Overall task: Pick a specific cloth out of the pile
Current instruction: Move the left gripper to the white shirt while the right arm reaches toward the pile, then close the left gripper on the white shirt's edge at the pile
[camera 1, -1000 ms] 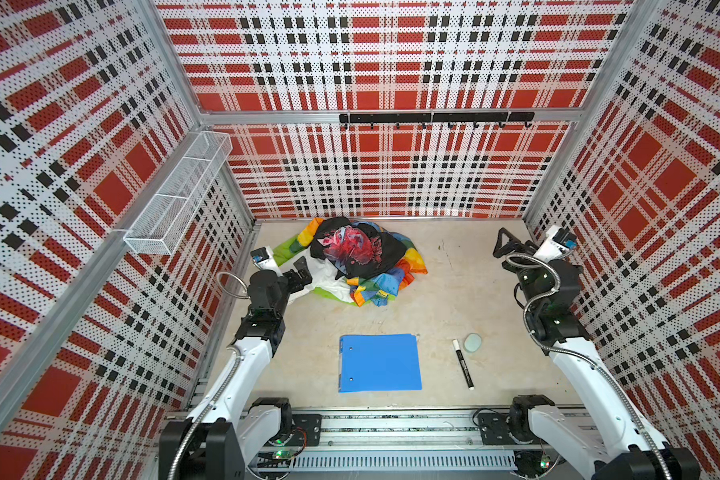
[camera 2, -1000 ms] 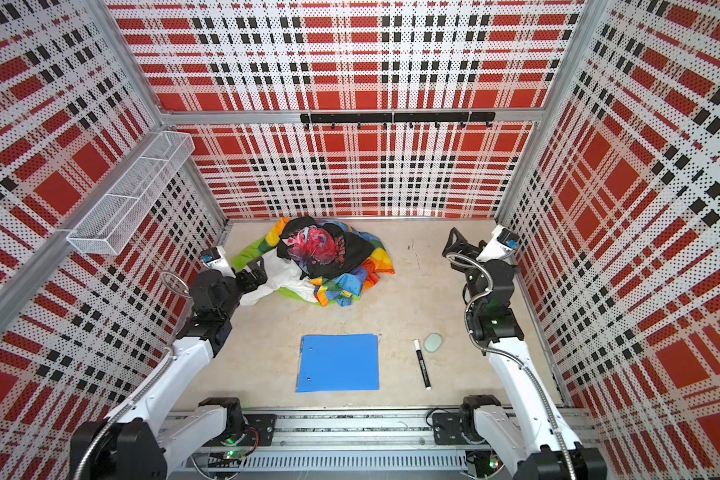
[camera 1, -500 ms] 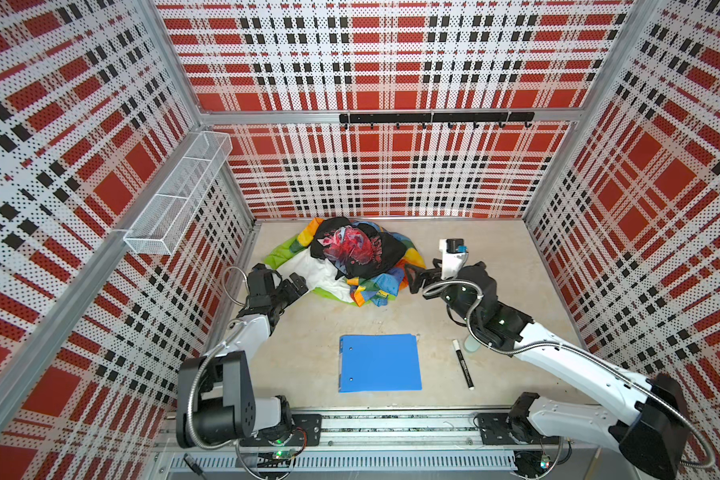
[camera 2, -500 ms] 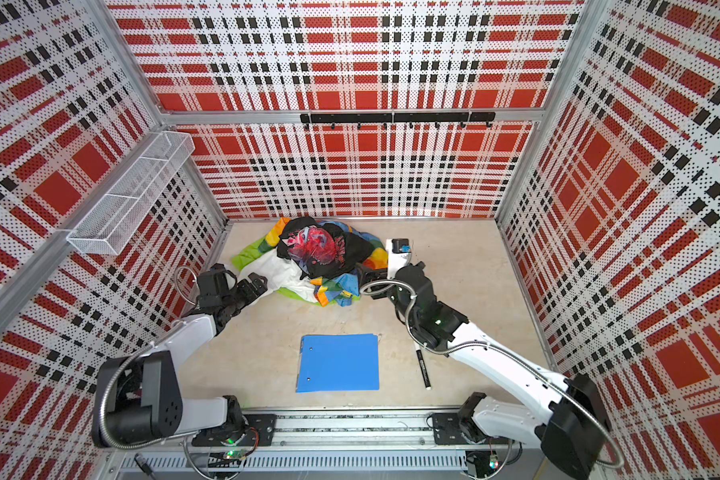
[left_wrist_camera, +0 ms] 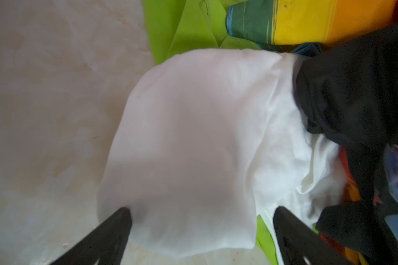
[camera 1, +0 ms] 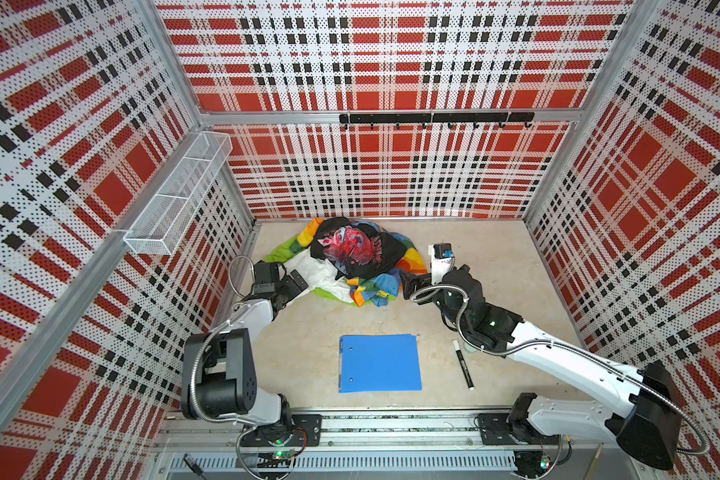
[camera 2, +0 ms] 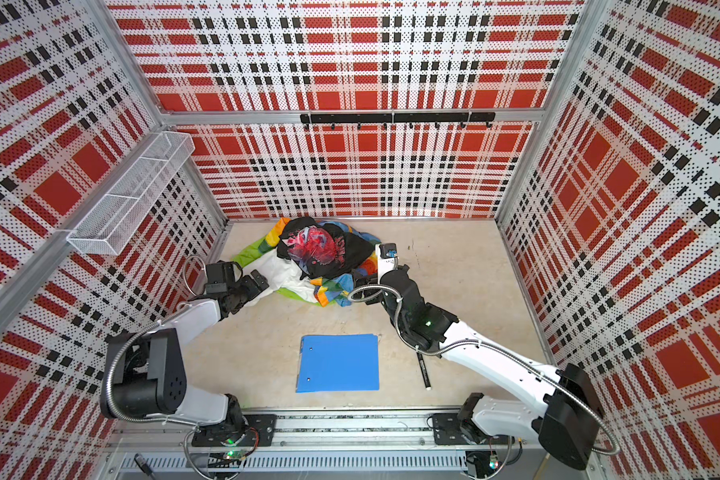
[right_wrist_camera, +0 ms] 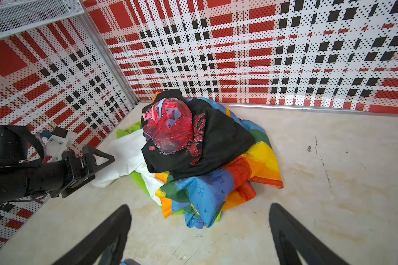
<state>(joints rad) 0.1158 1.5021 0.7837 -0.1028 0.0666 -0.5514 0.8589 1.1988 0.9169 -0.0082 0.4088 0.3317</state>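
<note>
Though agape, left gripper (camera 1: 301, 281) low at cloth (camera 1: 321, 272)

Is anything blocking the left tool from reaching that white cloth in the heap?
Nothing visible: the left tool stands open, jaws flanking the edge of the wrinkly white fabric cloth. Its far part, though, lies under the black red-printed garment.

Perforated walls (camera 1: 391, 62) printed in red, white and black plaid close in three sides, joined by an aluminium frame (camera 1: 267, 118). A white wire mesh basket (camera 1: 179, 195) hangs on the left wall and a black hook rail (camera 1: 433, 118) crosses the back one. The desk (camera 1: 516, 249) is pale beige, mottled and evenly lit.
</note>
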